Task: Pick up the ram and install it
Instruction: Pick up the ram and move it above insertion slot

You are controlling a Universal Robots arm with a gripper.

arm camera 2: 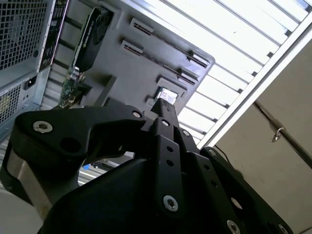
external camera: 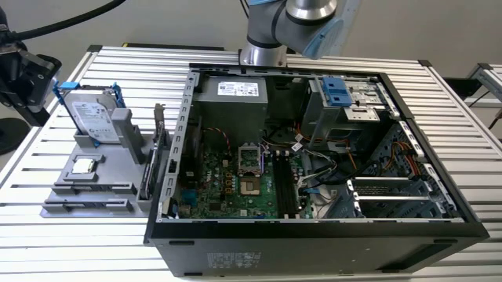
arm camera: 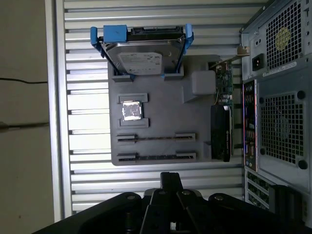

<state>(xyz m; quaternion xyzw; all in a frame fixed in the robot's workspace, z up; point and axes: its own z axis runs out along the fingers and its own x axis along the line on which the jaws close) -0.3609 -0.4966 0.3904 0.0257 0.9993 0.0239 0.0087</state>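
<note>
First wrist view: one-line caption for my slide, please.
Gripper facing a grey parts tray that holds a hard drive in blue rails, a processor chip and an upright card, beside the computer case.

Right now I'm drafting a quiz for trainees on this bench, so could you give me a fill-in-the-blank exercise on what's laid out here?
1. The hard drive stands in the gray holder, framed by ____ rails.
2. The holder sits on the slatted table, on the exterior view's ____ of the computer case.
3. The case's side is ____, so the motherboard shows.

Missing words: blue; left; open.
</note>
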